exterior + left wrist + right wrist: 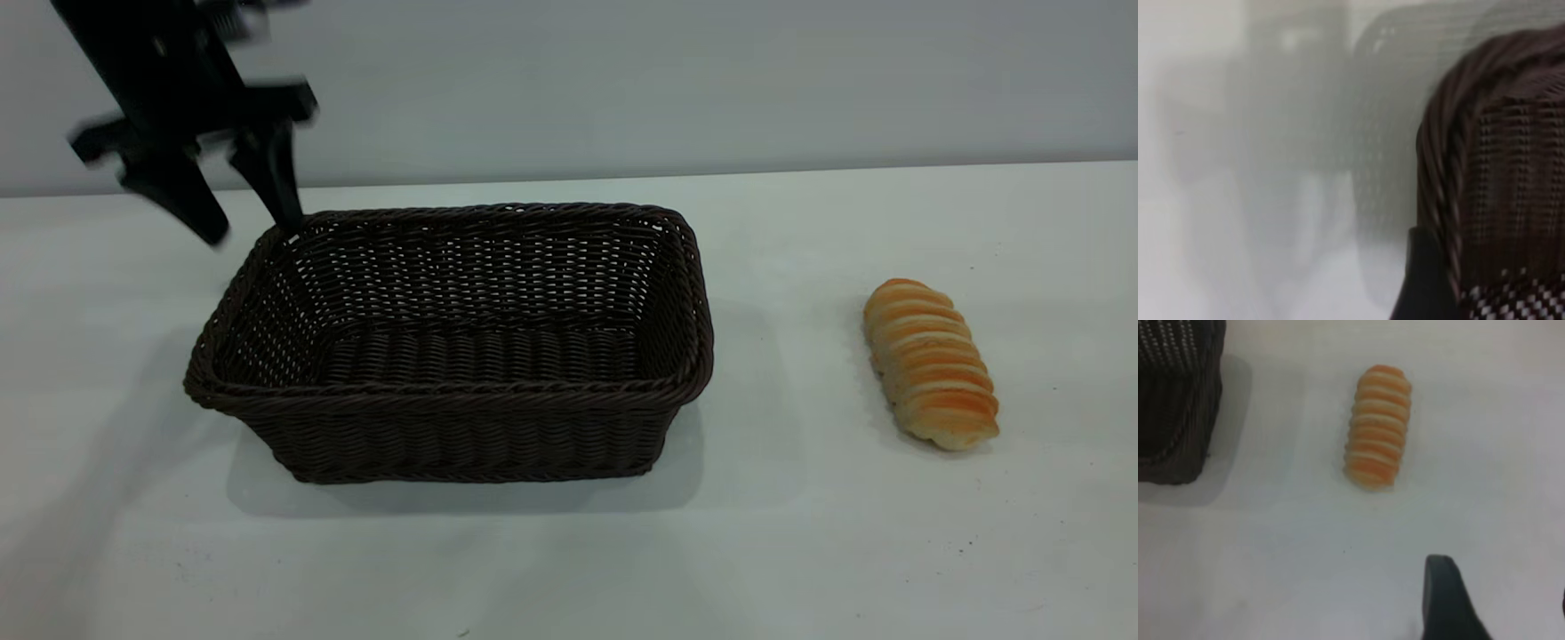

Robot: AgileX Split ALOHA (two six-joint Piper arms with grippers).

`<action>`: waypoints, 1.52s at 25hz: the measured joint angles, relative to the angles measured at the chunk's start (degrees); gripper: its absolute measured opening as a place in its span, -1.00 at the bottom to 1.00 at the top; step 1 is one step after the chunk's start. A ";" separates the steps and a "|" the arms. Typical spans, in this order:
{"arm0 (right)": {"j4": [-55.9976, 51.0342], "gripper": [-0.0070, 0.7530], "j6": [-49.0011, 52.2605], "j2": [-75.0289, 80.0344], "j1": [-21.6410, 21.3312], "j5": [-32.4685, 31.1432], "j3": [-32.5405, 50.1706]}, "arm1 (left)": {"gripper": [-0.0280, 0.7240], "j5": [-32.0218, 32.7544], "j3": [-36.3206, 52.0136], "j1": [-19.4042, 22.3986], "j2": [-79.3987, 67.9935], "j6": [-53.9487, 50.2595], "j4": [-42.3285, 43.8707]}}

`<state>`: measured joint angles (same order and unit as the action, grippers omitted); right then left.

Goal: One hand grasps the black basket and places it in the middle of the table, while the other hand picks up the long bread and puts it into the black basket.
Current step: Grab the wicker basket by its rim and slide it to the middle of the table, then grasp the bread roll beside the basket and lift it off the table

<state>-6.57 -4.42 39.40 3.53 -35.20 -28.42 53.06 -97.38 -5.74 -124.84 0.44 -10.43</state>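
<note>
Left pincer (253,222): I see it at the far left corner of the black basket (453,347), tips spread apart. One finger (277,182) comes down right at the braided rim of that corner; the other hangs outside the basket, above the worktop (569,551). It has nothing clamped between them.
Left wrist view: the basket rim (1448,193) fills one side, with a dark finger (1426,280) against its outer face. I cannot tell for sure whether they touch.
Black basket: sits upright on the worktop, roughly central and a little toward the left arm's side, long side facing the exterior camera. I see nothing inside it.
Long bread (930,363): lies flat on the bare worktop on the right side, well apart from the basket, its length running away from the camera at a slight angle.
Right pincer: only one dark finger (1445,600) shows at the edge of the right wrist view, high above the worktop and well away from the long bread (1377,425). I cannot tell how wide it stands. The basket corner (1178,400) shows farther off.
</note>
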 joint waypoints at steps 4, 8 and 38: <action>-1.82 0.06 -3.18 1.11 0.00 -1.59 0.00 | 0.54 5.41 -1.46 0.00 5.14 0.00 5.54; -9.27 0.06 -9.51 6.51 0.00 -1.67 -1.69 | 0.52 9.32 -1.93 0.00 10.07 0.00 8.47; -33.95 0.03 -36.64 79.34 4.06 26.83 -28.99 | 0.51 13.54 -1.93 0.00 17.73 0.00 8.70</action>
<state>-40.52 -41.06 118.75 7.59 -8.38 -57.41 66.61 -99.31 -5.74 -107.11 0.43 -1.73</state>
